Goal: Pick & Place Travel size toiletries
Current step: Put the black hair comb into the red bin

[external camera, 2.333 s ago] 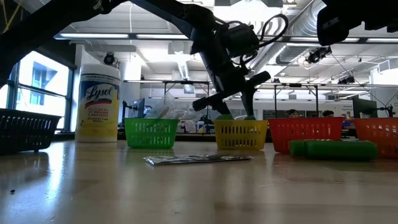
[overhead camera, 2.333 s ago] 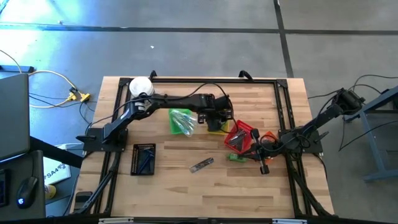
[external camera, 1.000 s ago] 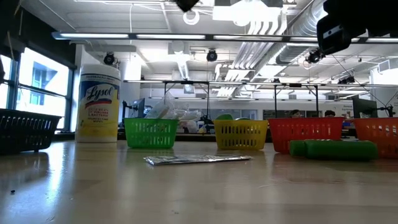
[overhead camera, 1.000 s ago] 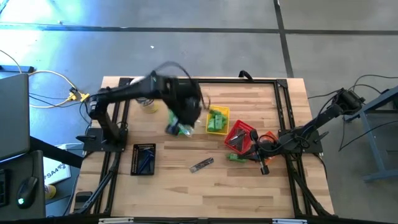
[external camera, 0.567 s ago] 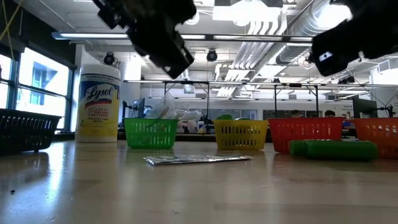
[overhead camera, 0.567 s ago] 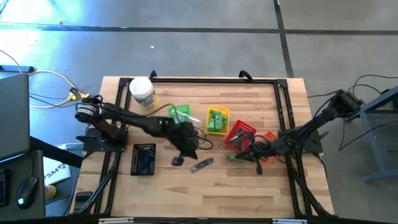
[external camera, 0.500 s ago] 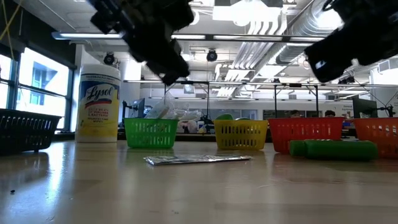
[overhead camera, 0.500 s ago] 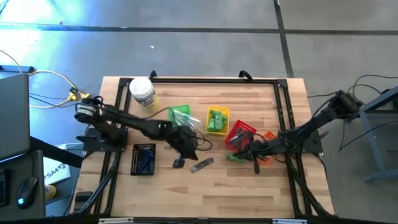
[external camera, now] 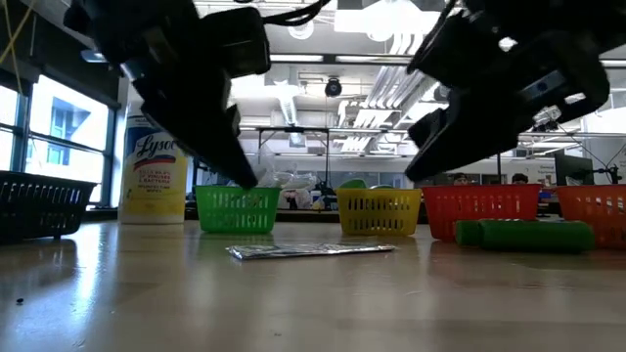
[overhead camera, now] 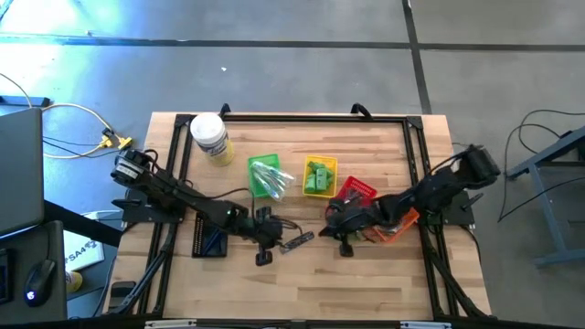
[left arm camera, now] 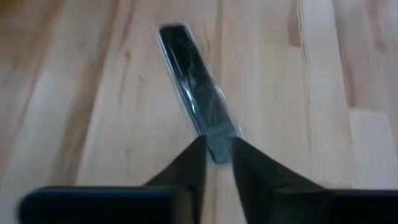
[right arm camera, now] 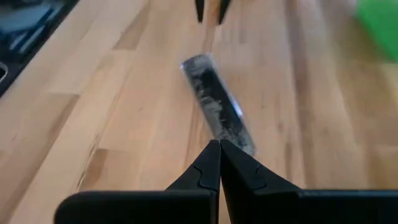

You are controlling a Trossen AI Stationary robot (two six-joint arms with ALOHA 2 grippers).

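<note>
The item in hand is the clear slim packet (overhead camera: 297, 242), lying flat on the bare desk (overhead camera: 366, 283) in front of the green basket (overhead camera: 265, 175) and the yellow basket (overhead camera: 320, 176), apart from both. The left pincer (left arm camera: 216, 163) hovers above one short end of the packet, its two fingers (left arm camera: 189, 168) slightly spread with nothing between their tips; no grip is made yet. The right pincer (right arm camera: 218, 163) points at the opposite short end, its fingers pressed together and holding nothing. The packet appears to be a thin film sleeve around a dark, flat insert: judged light, flexible along its length, and slick on its glossy faces. Lying flush on the wood, it offers almost no edge to get under, so a pinch from above is likely to slide off or only press it down. The better hold is judged to be across the narrow width near an end, where the sealed margin is stiffest, with the fingertips brought down to the desk surface on both long sides. A pinch at mid-length risks buckling the sleeve. The closed right pincer could serve as a stop against sliding.
</note>
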